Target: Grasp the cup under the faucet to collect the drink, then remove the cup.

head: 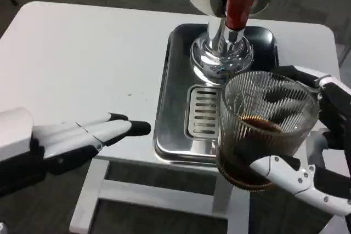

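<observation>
A ribbed clear glass cup point(263, 127) with dark drink in its bottom is lifted near the front right of the table, in front of the tray. My right hand point(315, 152) grips it, fingers wrapped round its far side and thumb across its lower front. The chrome drink dispenser point(225, 31) with a red faucet lever point(240, 4) stands at the back of the steel tray point(170, 108). My left hand point(88, 135) is held up over the table's left front, fingers stretched toward the tray, holding nothing.
A slotted drip grate point(204, 110) sits in the tray below the faucet. The white table point(93, 58) stretches wide to the left; its front edge runs just under my left hand, with floor beyond.
</observation>
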Action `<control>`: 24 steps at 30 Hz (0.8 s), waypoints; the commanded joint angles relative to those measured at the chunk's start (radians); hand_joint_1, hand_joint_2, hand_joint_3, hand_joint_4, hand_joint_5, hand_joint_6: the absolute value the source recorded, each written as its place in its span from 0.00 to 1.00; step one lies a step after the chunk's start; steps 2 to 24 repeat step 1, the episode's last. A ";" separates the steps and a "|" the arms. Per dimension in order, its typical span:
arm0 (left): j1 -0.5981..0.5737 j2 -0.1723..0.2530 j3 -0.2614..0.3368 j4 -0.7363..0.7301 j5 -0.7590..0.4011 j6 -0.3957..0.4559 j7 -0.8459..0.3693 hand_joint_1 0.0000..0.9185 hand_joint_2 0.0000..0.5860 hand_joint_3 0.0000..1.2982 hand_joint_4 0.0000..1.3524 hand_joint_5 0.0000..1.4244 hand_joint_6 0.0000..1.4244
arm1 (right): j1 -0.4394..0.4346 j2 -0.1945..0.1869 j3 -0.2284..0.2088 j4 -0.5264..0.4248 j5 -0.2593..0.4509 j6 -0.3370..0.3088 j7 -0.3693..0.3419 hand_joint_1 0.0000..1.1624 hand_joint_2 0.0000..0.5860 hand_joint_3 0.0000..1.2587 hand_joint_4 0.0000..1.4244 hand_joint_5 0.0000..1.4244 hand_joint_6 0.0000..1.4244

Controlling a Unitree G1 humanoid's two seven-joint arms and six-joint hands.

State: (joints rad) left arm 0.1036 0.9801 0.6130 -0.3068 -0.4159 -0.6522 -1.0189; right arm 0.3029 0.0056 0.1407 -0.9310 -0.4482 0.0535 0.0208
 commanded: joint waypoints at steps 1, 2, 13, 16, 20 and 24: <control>0.002 0.011 0.002 -0.005 -0.003 -0.009 -0.014 0.00 0.18 0.00 0.00 0.00 0.13 | 0.001 0.007 0.001 -0.036 0.013 0.000 -0.002 0.68 0.41 0.65 0.68 0.86 1.00; 0.002 0.011 0.002 -0.005 -0.003 -0.009 -0.014 0.00 0.18 0.00 0.00 0.00 0.13 | 0.001 0.007 0.001 -0.036 0.013 0.000 -0.002 0.68 0.41 0.65 0.68 0.86 1.00; 0.002 0.011 0.002 -0.005 -0.003 -0.009 -0.014 0.00 0.18 0.00 0.00 0.00 0.13 | 0.001 0.007 0.001 -0.036 0.013 0.000 -0.002 0.68 0.41 0.65 0.68 0.86 1.00; 0.002 0.011 0.002 -0.005 -0.003 -0.009 -0.014 0.00 0.18 0.00 0.00 0.00 0.13 | 0.001 0.007 0.001 -0.036 0.013 0.000 -0.002 0.68 0.41 0.65 0.68 0.86 1.00; 0.002 0.011 0.002 -0.005 -0.003 -0.009 -0.014 0.00 0.18 0.00 0.00 0.00 0.13 | 0.001 0.007 0.001 -0.036 0.013 0.000 -0.002 0.68 0.41 0.65 0.68 0.86 1.00; 0.002 0.011 0.002 -0.005 -0.003 -0.009 -0.014 0.00 0.18 0.00 0.00 0.00 0.13 | 0.001 0.007 0.001 -0.036 0.013 0.000 -0.002 0.68 0.41 0.65 0.68 0.86 1.00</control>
